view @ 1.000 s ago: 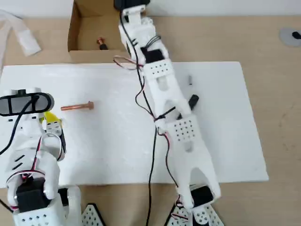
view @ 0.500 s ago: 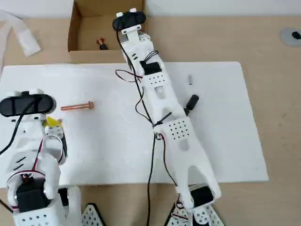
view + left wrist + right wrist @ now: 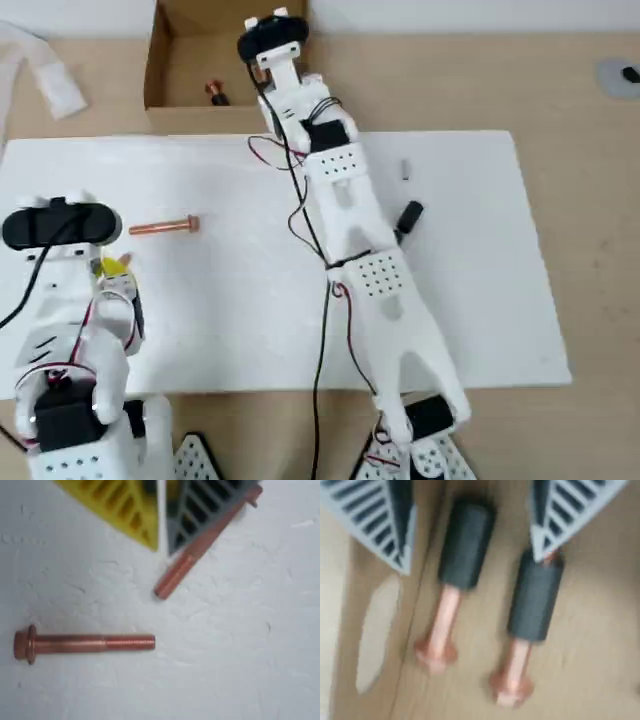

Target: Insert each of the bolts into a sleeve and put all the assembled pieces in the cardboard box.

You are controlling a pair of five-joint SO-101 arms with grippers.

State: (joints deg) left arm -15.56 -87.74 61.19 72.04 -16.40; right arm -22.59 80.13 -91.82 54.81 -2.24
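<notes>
Right tool (image 3: pixel 472 560): jaws wide, holding nothing, positioned over the floor of the cardboard box (image 3: pixel 155 70). Two assembled pieces lie there side by side, the first (image 3: pixel 455 582) between the fingers and the second (image 3: pixel 534 600) with its sleeve end under one fingertip (image 3: pixel 545 545). Whether that fingertip touches it cannot be told.

Left tool (image 3: pixel 162 549): jaws narrowed to a slit. A bolt (image 3: pixel 195 555) runs along the edge of the grey finger. Contact cannot be confirmed. A second bolt (image 3: pixel 85 643) lies free on the surface (image 3: pixel 230 300), near the first. Two loose sleeves sit by the right arm, one mostly hidden under it, well apart from both bolts.

Hazards, as judged:
- Lifting the right tool may catch the second piece and drag it out of the box.
- Either bolt may roll if the left tool nudges it.
- The right arm lies between the left tool and the sleeves, so a collision is possible.
</notes>
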